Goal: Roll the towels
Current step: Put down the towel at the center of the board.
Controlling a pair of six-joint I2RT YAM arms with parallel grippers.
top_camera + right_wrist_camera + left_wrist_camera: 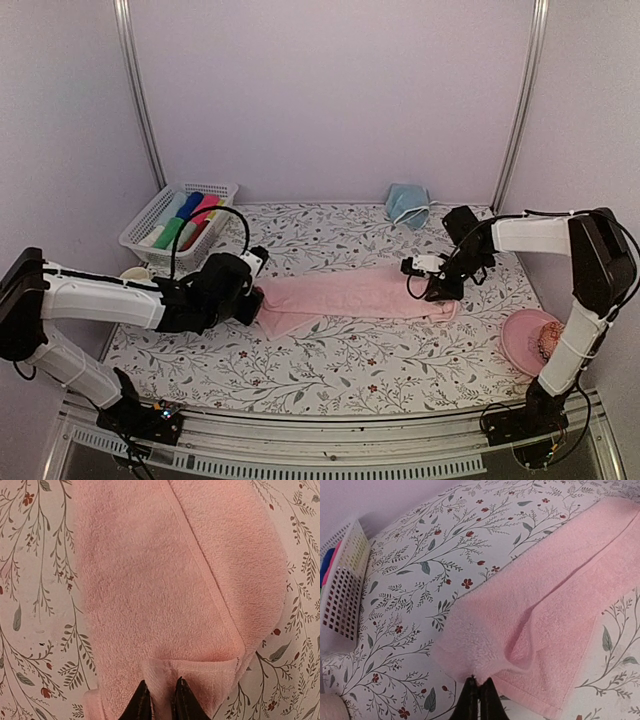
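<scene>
A pink towel lies folded lengthwise across the middle of the floral table. My left gripper is shut on its left end. In the left wrist view the towel bunches into a pucker just above my gripper, whose jaws are pressed together on the cloth. My right gripper is slightly open at the towel's right end. In the right wrist view the towel has a folded-over hem lying between the parted fingers of my gripper.
A white basket with several rolled coloured towels stands at the back left; it also shows in the left wrist view. A light blue cloth lies at the back. A pink bowl sits at the right edge.
</scene>
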